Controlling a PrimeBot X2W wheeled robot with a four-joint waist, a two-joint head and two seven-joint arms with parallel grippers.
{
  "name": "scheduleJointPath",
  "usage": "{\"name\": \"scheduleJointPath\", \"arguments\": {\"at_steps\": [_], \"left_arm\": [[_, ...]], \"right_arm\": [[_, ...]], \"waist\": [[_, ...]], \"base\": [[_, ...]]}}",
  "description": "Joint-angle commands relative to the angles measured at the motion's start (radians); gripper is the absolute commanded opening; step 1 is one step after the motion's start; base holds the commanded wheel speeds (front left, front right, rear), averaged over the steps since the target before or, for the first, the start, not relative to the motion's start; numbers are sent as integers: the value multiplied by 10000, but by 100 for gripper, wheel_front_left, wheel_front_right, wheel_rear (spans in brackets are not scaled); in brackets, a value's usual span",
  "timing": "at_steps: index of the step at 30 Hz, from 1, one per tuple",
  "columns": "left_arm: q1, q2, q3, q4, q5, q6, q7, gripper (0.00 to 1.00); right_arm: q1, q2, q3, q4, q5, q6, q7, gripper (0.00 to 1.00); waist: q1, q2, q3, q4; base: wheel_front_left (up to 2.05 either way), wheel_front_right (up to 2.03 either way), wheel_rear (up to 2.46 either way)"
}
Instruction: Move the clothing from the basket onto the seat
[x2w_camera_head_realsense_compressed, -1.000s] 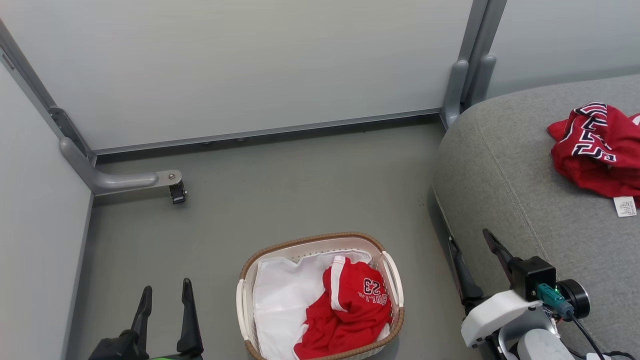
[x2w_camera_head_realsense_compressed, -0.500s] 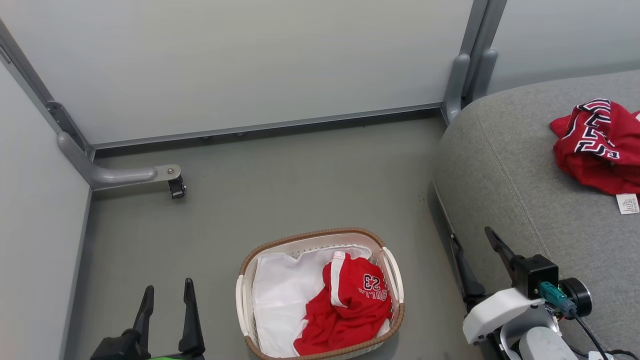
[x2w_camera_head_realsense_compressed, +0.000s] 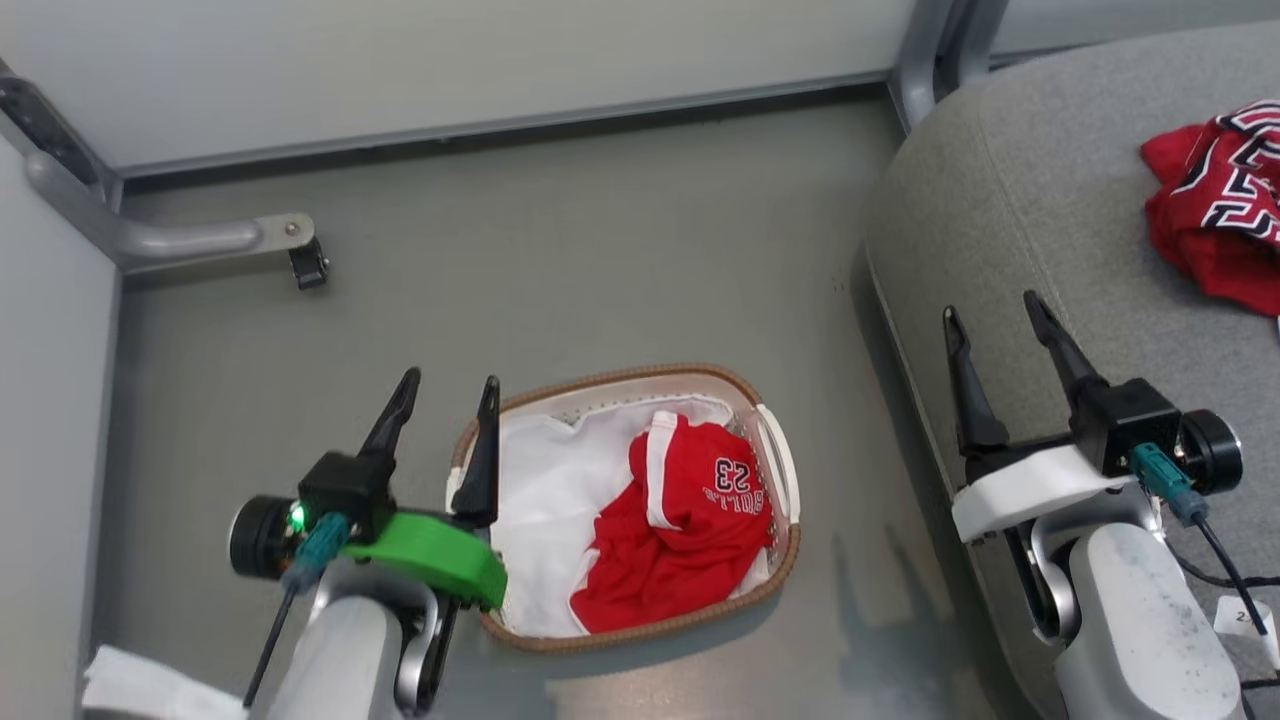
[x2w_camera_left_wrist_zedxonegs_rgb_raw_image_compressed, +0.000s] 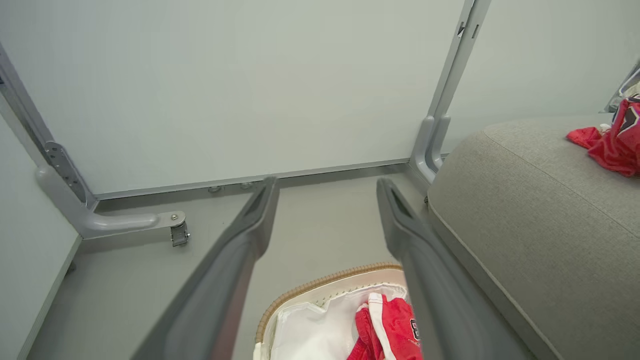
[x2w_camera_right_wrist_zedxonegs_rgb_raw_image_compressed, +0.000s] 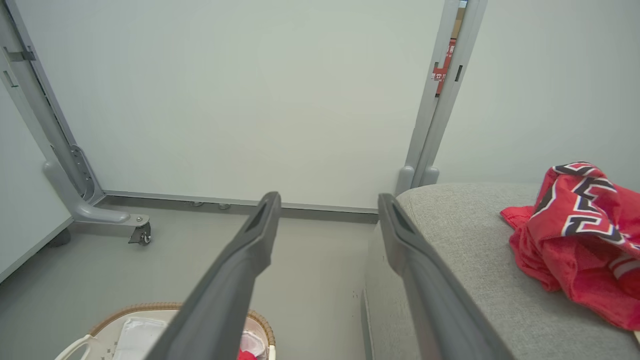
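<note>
Though begun, transfer incomplete

Left hand (x2w_camera_head_realsense_compressed: 450, 377) hangs open, empty; basket (x2w_camera_head_realsense_compressed: 620, 378) just right of it holds one red garment (x2w_camera_head_realsense_compressed: 680, 530). Right hand (x2w_camera_head_realsense_compressed: 989, 305), open, empty, over seat (x2w_camera_head_realsense_compressed: 1010, 200) edge; second red garment (x2w_camera_head_realsense_compressed: 1215, 200) lies to its right.

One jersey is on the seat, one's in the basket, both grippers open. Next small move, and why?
Probably swing the left gripper right and down over the red garment in the basket. Its open, empty jaws stand at the basket's left rim, nearer than the right gripper, which hovers open by the seat where the other garment already lies.
</note>
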Motion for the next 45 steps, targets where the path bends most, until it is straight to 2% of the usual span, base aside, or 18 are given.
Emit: {"name": "scheduleJointPath", "arguments": {"at_steps": [1,12,18,26,34,43,44,45], "left_arm": [[-580,77,-96,331,160,-62,160,100],[-3693,-4,-1241,3277,165,-250,1236,100],[-4541,-26,-1781,4910,-178,-319,1678,100],[-5354,27,-2250,6406,-636,-344,1985,100],[-5830,269,-2917,6973,-1268,-346,2179,100],[-6292,534,-3445,7145,-1885,-348,1999,100],[-6323,539,-3489,7167,-1919,-348,1961,89],[-6368,532,-3583,7167,-1919,-348,1889,48]], "right_arm": [[-253,-29,-64,-141,-125,-14,-20,100],[-1326,-24,-124,-1771,214,-14,-18,100],[-1683,-20,-40,-2436,637,-14,-18,100],[-1996,-17,255,-2940,1081,-14,-20,100],[-2075,-18,491,-3197,1500,-14,-18,100],[-2117,-21,587,-3367,1736,-14,-18,100],[-2118,-21,585,-3371,1716,-14,-20,100],[-2125,-21,576,-3375,1671,-14,-18,100]], "waist": [[0,0,1362,-431],[0,0,4024,-1334],[0,0,5121,-1853],[0,0,6145,-2475],[0,0,6711,-2935],[0,0,6966,-3154],[0,0,6967,-3153],[0,0,6959,-3141]], "base": [[0,0,0],[0,0,0],[0,0,0],[0,0,0],[0,0,0],[0,0,0],[0,0,0],[0,0,0]]}}
